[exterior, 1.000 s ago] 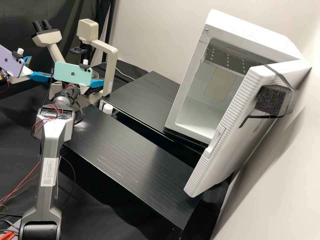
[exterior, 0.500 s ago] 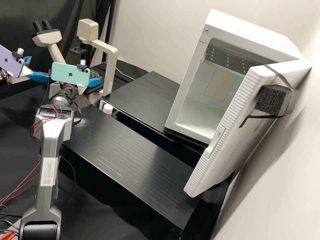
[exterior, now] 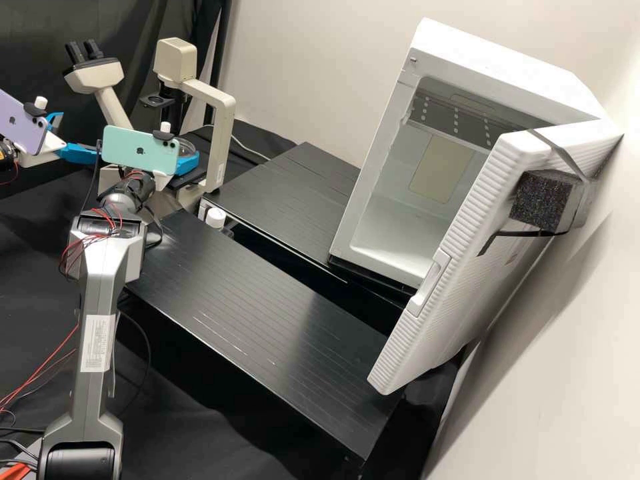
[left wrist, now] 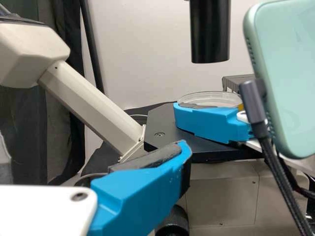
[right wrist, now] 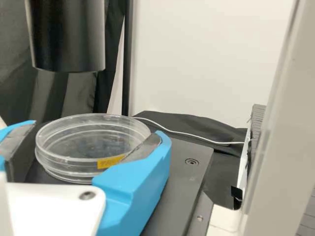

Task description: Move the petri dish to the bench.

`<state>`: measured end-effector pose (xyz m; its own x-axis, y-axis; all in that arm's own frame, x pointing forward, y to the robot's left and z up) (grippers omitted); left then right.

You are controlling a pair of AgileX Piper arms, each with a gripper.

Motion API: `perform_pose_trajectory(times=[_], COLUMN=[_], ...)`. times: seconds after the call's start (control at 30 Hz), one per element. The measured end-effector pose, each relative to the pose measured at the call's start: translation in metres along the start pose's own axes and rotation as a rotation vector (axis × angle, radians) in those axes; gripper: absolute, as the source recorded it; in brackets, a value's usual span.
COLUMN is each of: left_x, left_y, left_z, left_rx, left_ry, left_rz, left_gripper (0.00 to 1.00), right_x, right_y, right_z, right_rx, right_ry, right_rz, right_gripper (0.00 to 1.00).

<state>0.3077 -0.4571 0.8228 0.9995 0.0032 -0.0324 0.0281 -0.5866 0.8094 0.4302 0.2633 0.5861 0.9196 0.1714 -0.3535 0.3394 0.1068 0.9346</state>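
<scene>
Pale wall and dark curtain backed the black-draped bench. At the far left, the clear petri dish, marked with a yellow-orange label, was at the dark stage of a beige microscope, below a black cylindrical tube. The right gripper grasped it, one blue finger on either side. A mint-green phone was mounted on that wrist.

Farther left, the left gripper stood released, its two fingers spread wide near the microscope, with a lilac phone above it. The microscope's twin eyepieces rose at the far left.

Right of the microscope lay two black grooved platforms, the far one just beside its base and the near one across the middle. At the right stood a white cabinet, its ribbed door swung open, a black foam block strapped onto it.
</scene>
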Motion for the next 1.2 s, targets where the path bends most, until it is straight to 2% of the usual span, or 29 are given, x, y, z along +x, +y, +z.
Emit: perform_pose_trajectory(times=[0.6, 0.7, 0.8, 0.83, 0.93, 1.07, 1.2], left_x=[0.0, 0.0, 0.0, 0.0, 0.0, 0.0, 0.0], left_y=[0.0, 0.0, 0.0, 0.0, 0.0, 0.0, 0.0], left_z=[0.0, 0.0, 0.0, 0.0, 0.0, 0.0, 0.0], left_rx=[0.0, 0.0, 0.0, 0.0, 0.0, 0.0, 0.0], left_ry=[0.0, 0.0, 0.0, 0.0, 0.0, 0.0, 0.0], left_rz=[0.0, 0.0, 0.0, 0.0, 0.0, 0.0, 0.0], left_gripper=[1.0, 1.0, 1.0, 1.0, 1.0, 1.0, 1.0], right_x=[0.0, -0.006, -0.018, -0.022, -0.039, -0.065, -0.086], right_y=[-0.002, -0.001, 0.007, 0.008, 0.023, 0.041, 0.054], right_z=[0.002, 0.005, 0.006, 0.008, 0.008, 0.006, 0.004], right_rx=[0.0, -0.006, -0.008, -0.022, -0.032, -0.019, -0.032], right_ry=[0.0, 0.004, 0.007, 0.01, 0.026, 0.049, 0.08], right_rz=[-0.003, 0.016, 0.028, 0.03, 0.06, 0.094, 0.134], right_gripper=[0.0, 0.0, 0.0, 0.0, 0.0, 0.0, 0.0])
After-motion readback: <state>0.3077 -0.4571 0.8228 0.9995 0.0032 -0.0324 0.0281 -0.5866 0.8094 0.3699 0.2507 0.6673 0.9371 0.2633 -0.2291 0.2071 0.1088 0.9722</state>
